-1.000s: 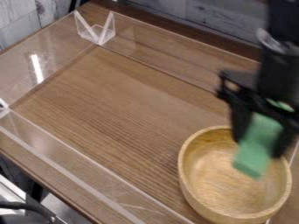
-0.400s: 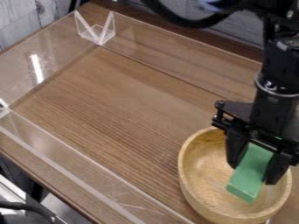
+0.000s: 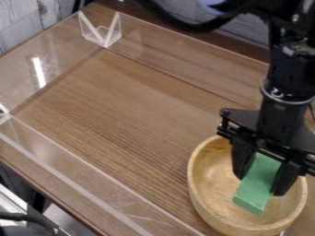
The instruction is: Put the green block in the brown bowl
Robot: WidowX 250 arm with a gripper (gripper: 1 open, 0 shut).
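The green block hangs upright inside the brown bowl, its lower end close to the bowl's floor; whether it touches I cannot tell. My gripper points straight down over the bowl and is shut on the block's upper part, one black finger on each side. The wide light-brown wooden bowl sits at the bottom right of the table; the arm and block hide part of its far rim.
The wooden table is fenced by low clear plastic walls. A clear plastic bracket stands at the back left corner. The black arm rises at the right edge.
The gripper has sunk with the green block, carrying it from above the rim down into the bowl. It has also shifted slightly left.
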